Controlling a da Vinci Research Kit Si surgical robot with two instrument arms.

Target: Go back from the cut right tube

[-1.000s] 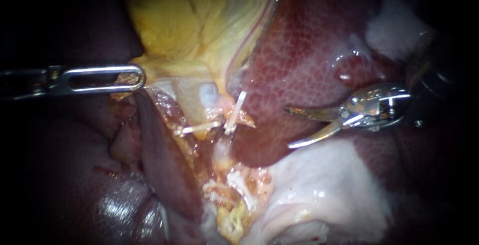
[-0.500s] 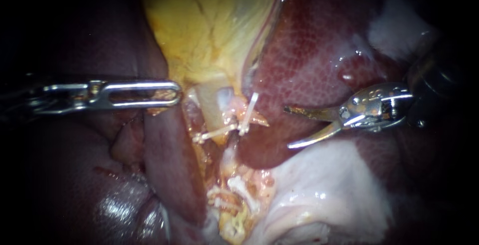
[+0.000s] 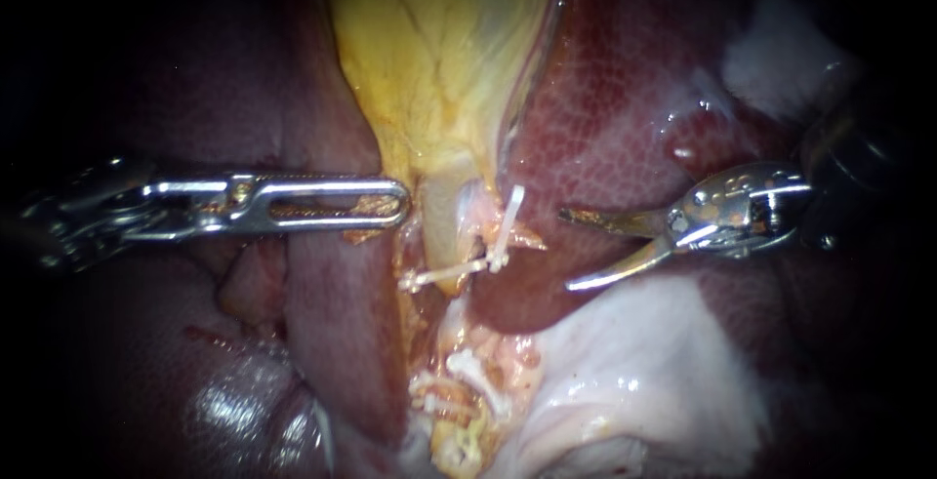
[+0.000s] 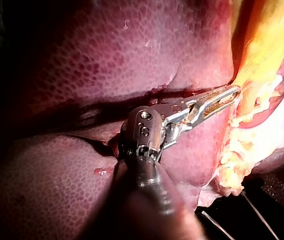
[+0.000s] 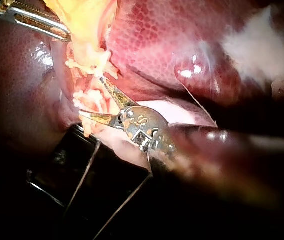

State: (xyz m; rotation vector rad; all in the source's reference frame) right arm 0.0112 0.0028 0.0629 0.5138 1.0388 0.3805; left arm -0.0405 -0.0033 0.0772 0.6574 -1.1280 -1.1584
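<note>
The yellow gallbladder [image 3: 439,59] hangs down the middle and narrows to a pale tube [image 3: 441,220] crossed by a white clip [image 3: 444,272]. Beside it another white clip [image 3: 509,214] sits on a short cut stump. My left instrument [image 3: 402,204], with slotted jaws, is shut on the gallbladder's lower left edge; the left wrist view shows its tip [image 4: 232,92] against the yellow tissue [image 4: 262,55]. My right instrument [image 3: 566,250] has two curved blades standing open over the liver [image 3: 625,99], a short way right of the clips. The right wrist view shows the same open blades [image 5: 91,96].
More white clips [image 3: 459,381] lie in ragged yellow tissue below the tubes. Pale glistening tissue [image 3: 644,372] fills the lower right under the blades. Dark liver lobes [image 3: 332,323] lie under my left instrument. In the right wrist view my left instrument [image 5: 42,22] lies beyond the blades.
My left instrument has moved right, carrying the gallbladder's edge, the pale tube and the upper clips with it. My right instrument has stayed where it was, blades open.
</note>
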